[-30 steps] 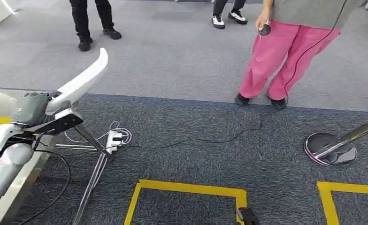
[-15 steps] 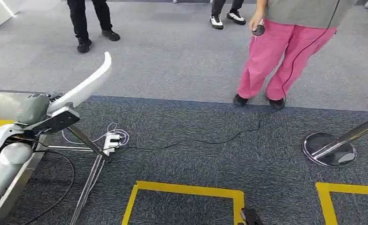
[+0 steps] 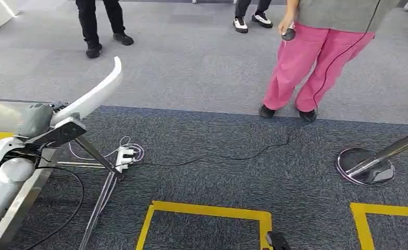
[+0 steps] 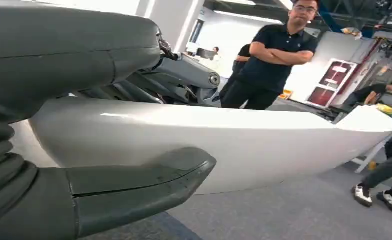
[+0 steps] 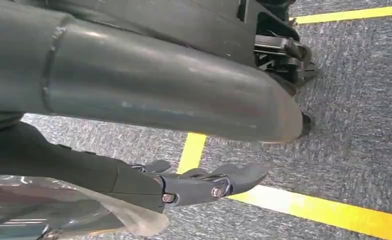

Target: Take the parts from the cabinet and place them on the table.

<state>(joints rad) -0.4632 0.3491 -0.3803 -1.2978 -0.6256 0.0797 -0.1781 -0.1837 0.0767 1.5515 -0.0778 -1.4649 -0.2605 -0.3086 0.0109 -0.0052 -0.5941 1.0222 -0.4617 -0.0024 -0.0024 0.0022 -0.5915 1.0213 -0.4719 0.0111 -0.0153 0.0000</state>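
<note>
No text, label, brand or number can be read anywhere (the red-framed panel point(image 4: 337, 82) on the far wall in the left wrist view carries marks too blurred to make out).

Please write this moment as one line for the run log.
left hand: holds white part | right hand: hangs over carpet | person: ahead

Glossy white plastic part point(image 3: 93, 92), rough grey carpet point(image 3: 217, 172).
</note>
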